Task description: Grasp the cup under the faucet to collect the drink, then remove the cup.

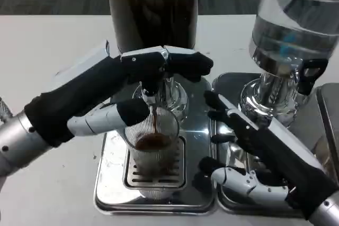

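Note:
A ribbed clear cup stands on the grate of the steel drip tray, right under the faucet. A thin dark stream runs from the faucet into the cup, and brown drink covers its bottom. My left hand reaches in from the left; its fingers lie over the faucet's lever and its thumb sits below, by the cup's left rim. My right hand hovers just right of the cup with fingers spread and nothing in it; whether it touches the cup I cannot tell.
The dark drink dispenser rises behind the cup. A second dispenser with clear liquid and a black tap stands at the right on its own steel tray, close behind my right hand. White table lies to the left.

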`<state>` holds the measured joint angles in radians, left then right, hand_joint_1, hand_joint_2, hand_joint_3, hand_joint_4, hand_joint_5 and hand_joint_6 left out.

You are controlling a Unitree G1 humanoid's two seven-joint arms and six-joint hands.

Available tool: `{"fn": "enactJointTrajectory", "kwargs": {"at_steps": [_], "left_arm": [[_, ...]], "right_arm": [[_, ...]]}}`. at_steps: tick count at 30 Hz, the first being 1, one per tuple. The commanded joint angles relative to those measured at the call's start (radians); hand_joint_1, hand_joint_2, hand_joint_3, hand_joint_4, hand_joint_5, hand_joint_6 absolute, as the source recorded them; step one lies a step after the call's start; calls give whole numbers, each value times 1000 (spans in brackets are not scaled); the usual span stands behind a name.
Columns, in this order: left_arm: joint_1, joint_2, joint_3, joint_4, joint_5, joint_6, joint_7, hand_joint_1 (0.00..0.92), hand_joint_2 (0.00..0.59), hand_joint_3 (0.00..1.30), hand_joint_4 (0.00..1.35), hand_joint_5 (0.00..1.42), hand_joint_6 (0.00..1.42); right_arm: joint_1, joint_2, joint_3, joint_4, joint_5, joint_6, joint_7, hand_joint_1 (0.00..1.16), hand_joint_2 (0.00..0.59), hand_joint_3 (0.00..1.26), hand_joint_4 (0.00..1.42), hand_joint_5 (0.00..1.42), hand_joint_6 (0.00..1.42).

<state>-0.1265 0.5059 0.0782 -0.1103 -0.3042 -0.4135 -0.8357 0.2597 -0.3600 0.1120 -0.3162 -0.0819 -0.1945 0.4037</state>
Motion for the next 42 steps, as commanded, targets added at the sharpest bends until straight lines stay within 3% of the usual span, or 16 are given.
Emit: {"fn": "enactJointTrajectory", "kwargs": {"at_steps": [1, 26, 42], "left_arm": [[16, 11, -11, -16, 10, -12, -4, 0, 90, 298, 269, 288, 171], [24, 15, -10, -32, 10, -2, 12, 0, 102, 312, 270, 288, 176], [33, 20, -7, -41, 10, 2, 19, 0, 103, 313, 273, 288, 176]], "right_arm": [[-37, -14, 21, 14, 14, 26, 34, 492, 217, 0, 0, 13, 217], [-136, -3, 50, 68, 76, 57, 111, 486, 180, 0, 0, 0, 42], [-208, 4, 81, 132, 90, 68, 145, 486, 180, 0, 0, 0, 33]]}}
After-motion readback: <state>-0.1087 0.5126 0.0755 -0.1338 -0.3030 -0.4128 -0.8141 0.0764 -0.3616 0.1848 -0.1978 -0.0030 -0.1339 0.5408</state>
